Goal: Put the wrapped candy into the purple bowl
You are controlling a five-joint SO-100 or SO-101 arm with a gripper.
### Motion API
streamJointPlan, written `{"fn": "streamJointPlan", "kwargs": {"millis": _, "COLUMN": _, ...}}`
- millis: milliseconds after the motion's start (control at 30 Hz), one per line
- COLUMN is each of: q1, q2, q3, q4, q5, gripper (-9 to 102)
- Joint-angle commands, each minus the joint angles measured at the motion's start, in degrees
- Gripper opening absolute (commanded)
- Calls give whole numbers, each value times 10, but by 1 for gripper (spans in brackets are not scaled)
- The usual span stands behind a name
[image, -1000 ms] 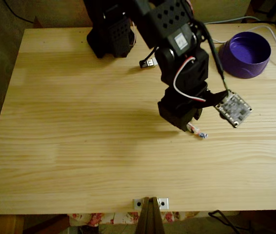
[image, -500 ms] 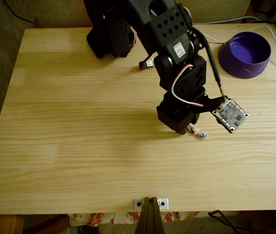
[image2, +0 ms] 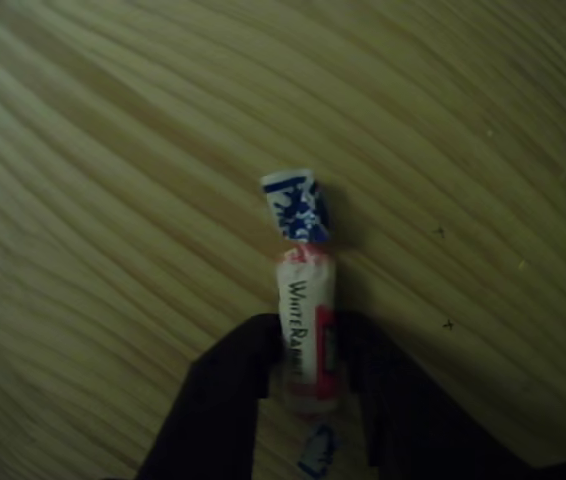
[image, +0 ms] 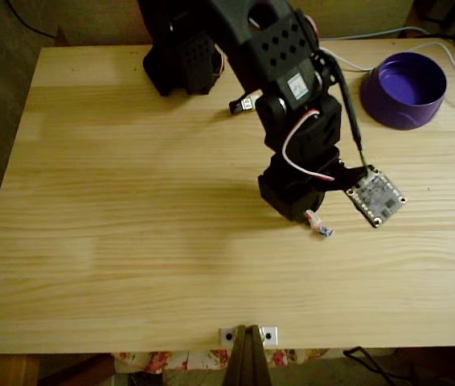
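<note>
We look down in the fixed view on a pale wooden worktop point(image: 131, 241) with the black arm point(image: 280, 88) reaching from its base at the far edge toward the right of centre. The hand point(image: 312, 215) points downward, and the wrapped candy point(image: 319, 223) sticks out from beneath it, slanting toward the lower right with its blue-tipped end free. A small bare circuit board point(image: 376, 198) hangs beside the hand on the right, and a white and red wire point(image: 304, 157) loops across the wrist housing.

In the other view we see the hand point(image2: 308, 375) from close above the wood grain. Its two dark fingers point(image2: 228, 400) rise from the bottom edge and close on the candy point(image2: 306, 320), one on each side of the lower half of the white wrapper. The wrapper bears dark lettering and a red stripe along one side. Its upper twisted end, blue and white, stands clear of the fingers, and a scrap of the lower twisted end shows between them near the bottom edge. We cannot tell from either view whether the candy rests on the worktop or is just off it.

The purple bowl point(image: 404, 90) sits upright near the far right corner of the worktop, well apart from the hand and candy. A small metal bracket point(image: 247, 334) is fixed at the middle of the near edge.
</note>
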Motion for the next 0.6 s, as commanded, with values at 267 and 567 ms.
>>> {"fn": "streamJointPlan", "kwargs": {"millis": 267, "q1": 4, "q2": 40, "q3": -36, "q4": 13, "q5": 27, "gripper": 6}}
{"fn": "streamJointPlan", "kwargs": {"millis": 567, "q1": 32, "q2": 185, "q3": -53, "q4": 59, "q5": 132, "gripper": 4}}
